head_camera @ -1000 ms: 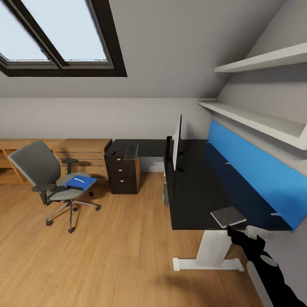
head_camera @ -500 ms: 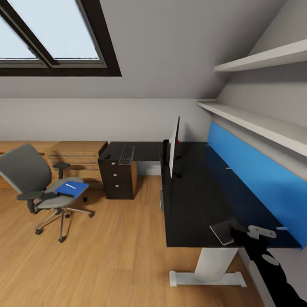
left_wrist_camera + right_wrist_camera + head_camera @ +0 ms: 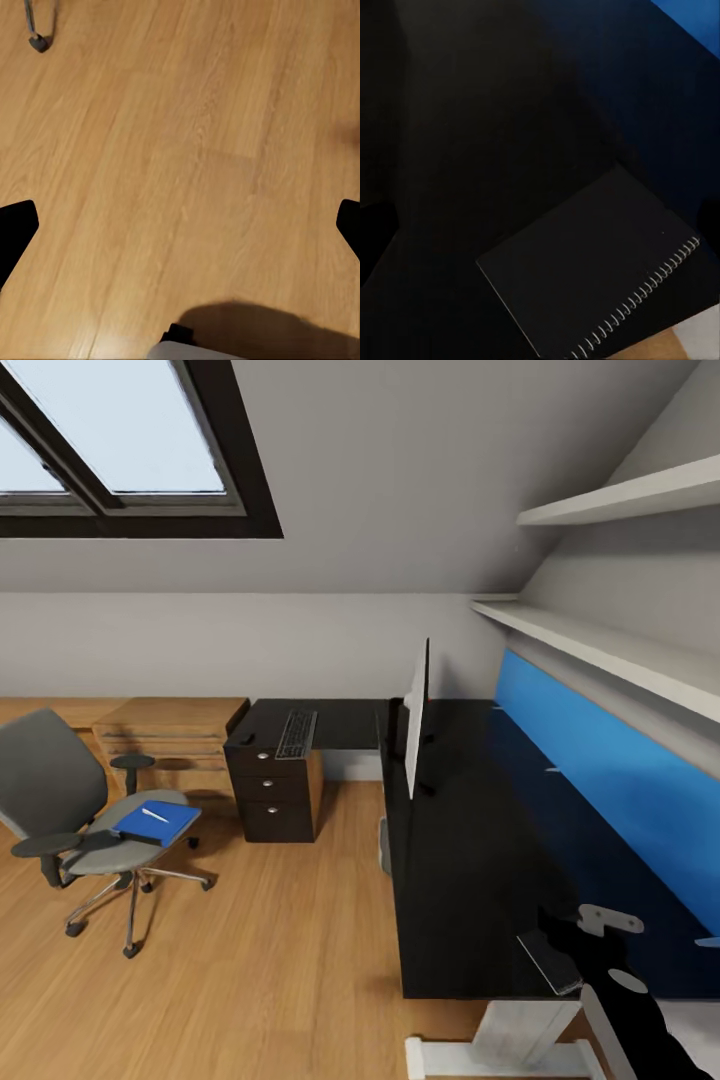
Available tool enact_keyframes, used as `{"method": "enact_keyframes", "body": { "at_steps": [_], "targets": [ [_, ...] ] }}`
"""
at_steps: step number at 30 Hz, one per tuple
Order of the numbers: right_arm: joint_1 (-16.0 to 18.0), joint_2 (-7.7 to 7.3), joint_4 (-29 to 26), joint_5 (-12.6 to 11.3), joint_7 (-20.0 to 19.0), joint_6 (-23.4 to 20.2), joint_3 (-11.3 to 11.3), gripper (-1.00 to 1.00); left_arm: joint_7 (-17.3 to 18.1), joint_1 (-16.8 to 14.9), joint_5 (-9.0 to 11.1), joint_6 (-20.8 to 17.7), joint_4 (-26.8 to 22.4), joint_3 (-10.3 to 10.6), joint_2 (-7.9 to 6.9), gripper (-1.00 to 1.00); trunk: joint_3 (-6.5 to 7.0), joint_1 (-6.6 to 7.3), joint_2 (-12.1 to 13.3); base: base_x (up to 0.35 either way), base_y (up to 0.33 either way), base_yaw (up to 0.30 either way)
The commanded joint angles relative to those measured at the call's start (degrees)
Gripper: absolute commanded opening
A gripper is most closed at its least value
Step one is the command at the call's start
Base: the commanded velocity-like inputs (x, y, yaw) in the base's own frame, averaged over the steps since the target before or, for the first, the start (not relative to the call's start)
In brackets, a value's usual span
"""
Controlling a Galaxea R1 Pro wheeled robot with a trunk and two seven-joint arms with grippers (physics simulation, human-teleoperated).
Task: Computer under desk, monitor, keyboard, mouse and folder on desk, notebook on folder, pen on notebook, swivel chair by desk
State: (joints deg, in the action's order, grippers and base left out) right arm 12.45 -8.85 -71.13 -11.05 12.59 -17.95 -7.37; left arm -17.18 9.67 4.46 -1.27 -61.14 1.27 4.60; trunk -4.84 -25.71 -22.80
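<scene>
The right gripper [image 3: 585,950] hangs just above the near corner of the desk [image 3: 470,860], directly over the notebook [image 3: 592,277]. In the right wrist view its two fingertips show at opposite edges, spread wide with nothing between them. The notebook lies flat below, spiral edge close to the desk's near rim, probably because this arm is lining up to lift it.

The left gripper [image 3: 180,232] is likewise wide open and empty, pointed at bare wooden floor [image 3: 180,150] (a sensible idle pose while the other arm works).

Beyond the right gripper along the black top, the monitor [image 3: 416,705] stands edge-on, upright on its stand. Past that, on the far wing above the dark drawer unit [image 3: 268,785], lies the keyboard [image 3: 297,732]; the mouse cannot be made out.

Well off to the left, the swivel chair [image 3: 75,810] stands apart from the desk, carrying the blue folder [image 3: 157,822] on its seat with the pen [image 3: 155,815] across it, so the stacking is not yet done.
</scene>
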Motion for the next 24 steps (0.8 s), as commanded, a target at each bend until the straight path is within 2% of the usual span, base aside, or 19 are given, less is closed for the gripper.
{"method": "enact_keyframes", "body": {
  "at_steps": [1, 7, 11, 15, 21, 24],
  "targets": [
    [0.03, -0.03, 0.04, -0.42, 0.35, 0.09, 0.07, 1.00, -0.31, 0.00, 0.46, -0.14, -0.12, 0.13, -0.02, 1.00, -0.11, -0.07, -0.11, 0.329, 0.031, 0.000],
    [0.03, -0.07, 0.27, 0.88, 0.33, 0.59, -0.02, 1.00, -0.31, 0.00, 0.46, -0.14, -0.12, 0.13, -0.03, 1.00, -0.11, -0.07, -0.11, 0.329, -0.007, 0.000],
    [0.07, -0.80, 0.53, 1.09, 0.36, 0.63, -0.24, 1.00, -0.31, 0.00, 0.46, -0.14, -0.12, 0.13, -0.03, 1.00, -0.11, -0.07, -0.11, 0.313, -0.063, 0.000],
    [1.64, -1.88, 5.48, 1.11, 0.36, 0.98, -0.28, 1.00, -0.31, 0.00, 0.41, -0.14, -0.12, 0.13, -0.03, 1.00, -0.11, -0.07, -0.11, 0.139, -0.027, 0.000],
    [6.25, -2.74, 15.51, 1.47, 0.30, 5.53, -0.28, 1.00, -0.37, 0.00, 0.44, -0.12, -0.18, 0.13, -0.03, 1.00, -0.11, -0.07, -0.11, 0.038, -0.007, 0.000],
    [9.36, -3.20, 22.79, 3.71, 0.26, 9.89, -0.28, 1.00, -0.39, 0.00, 0.45, -0.12, -0.20, 0.13, -0.02, 1.00, -0.11, -0.07, -0.11, 0.009, -0.002, 0.000]
  ]
}}
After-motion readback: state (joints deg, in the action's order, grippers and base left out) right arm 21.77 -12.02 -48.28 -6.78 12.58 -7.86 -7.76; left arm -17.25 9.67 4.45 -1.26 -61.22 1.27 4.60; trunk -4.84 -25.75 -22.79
